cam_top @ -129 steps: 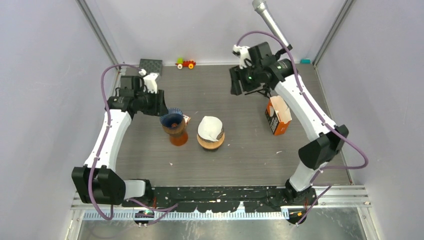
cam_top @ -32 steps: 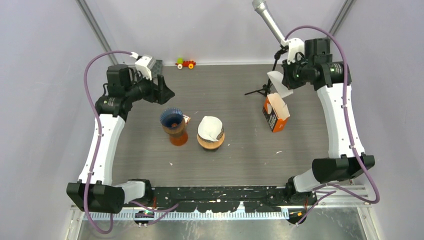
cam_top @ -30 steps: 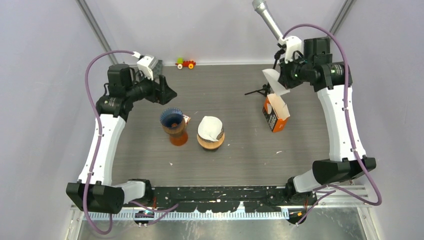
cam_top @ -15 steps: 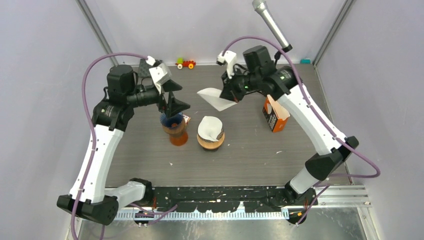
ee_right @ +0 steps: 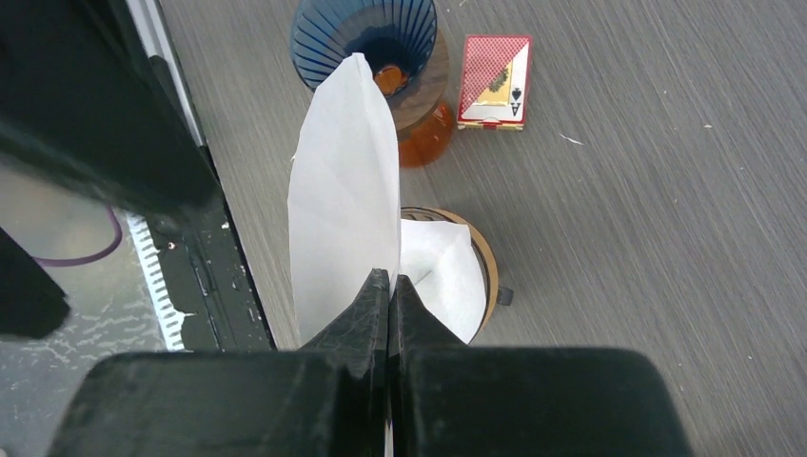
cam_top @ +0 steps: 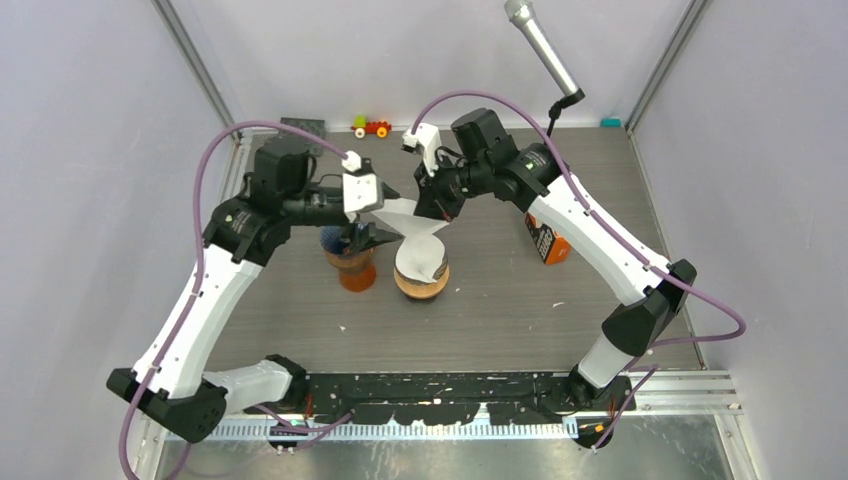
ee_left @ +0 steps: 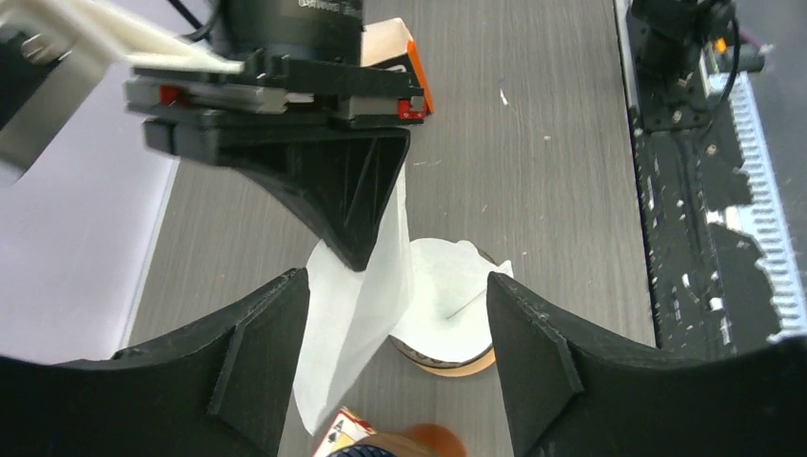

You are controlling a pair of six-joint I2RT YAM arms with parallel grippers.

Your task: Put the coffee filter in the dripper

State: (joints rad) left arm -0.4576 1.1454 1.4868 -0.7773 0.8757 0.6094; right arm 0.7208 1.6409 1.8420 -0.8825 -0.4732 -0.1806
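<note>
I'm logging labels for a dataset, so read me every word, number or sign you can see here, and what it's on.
No words read clearly.
Spade sign: on the red-backed playing card; the mark above it is too small to read.
Orange box: lettering, too blurred.
Black housing: pale lettering, cut off at the frame's edge.

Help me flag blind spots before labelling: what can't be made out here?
- Top external: the left gripper covers most of the dripper.
- Left wrist: the bottom edge cuts off the playing card and the dripper.
- Right wrist: the coffee filter, pinched in the right gripper, hides part of the dripper rim.
</note>
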